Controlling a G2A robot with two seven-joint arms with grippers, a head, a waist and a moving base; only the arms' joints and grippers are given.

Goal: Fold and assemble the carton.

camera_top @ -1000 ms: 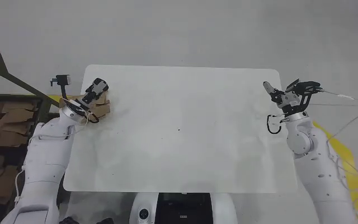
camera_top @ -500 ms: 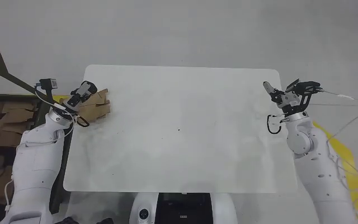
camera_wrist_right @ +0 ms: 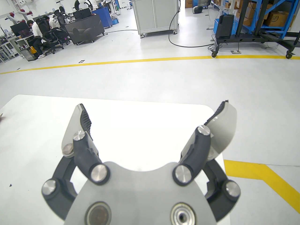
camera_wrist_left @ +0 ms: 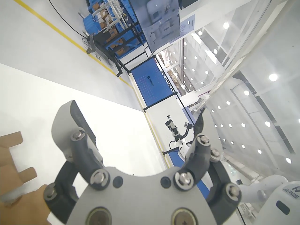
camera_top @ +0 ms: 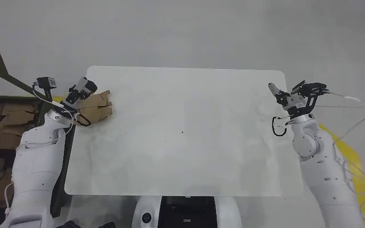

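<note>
The carton [camera_top: 97, 106] lies as a flat brown blank at the upper left of the table [camera_top: 182, 171] in the top view, right at the table's left edge and seemingly a little over it. That perch is the first worry, since a nudge toward the left of the frame could tip it off toward the stack of cardboard [camera_top: 14, 119] beside the table. The left gripper [camera_top: 85, 86] hovers over the blank's upper left corner, jaws spread wide with nothing between them. Its wrist view shows the carton [camera_wrist_left: 14, 155] beside one finger and outside the gap, so closing here would likely catch air, or pinch only a tab and crease it where no fold belongs. Whether a finger touches the card I cannot tell. The right gripper [camera_top: 285, 94] sits at the table's right edge, well apart from the carton, its jaws likewise wide open and empty. With no second hold on it, the light blank would probably slide or spin rather than bend if the left arm pressed on a flap
</note>
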